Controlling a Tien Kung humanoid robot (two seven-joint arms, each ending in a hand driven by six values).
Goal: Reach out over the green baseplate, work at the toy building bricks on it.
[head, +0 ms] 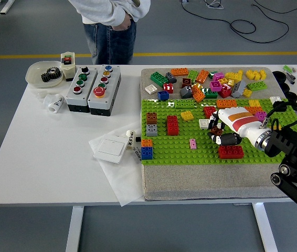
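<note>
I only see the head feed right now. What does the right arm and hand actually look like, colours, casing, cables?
The right hand has a white shell with an orange-red stripe across its back and black finger segments. A silver ring at the wrist joins it to the black, blocky arm, with round bolted joints near the picture's corner. A thin black cable loops above the wrist. No left arm shows.
</note>
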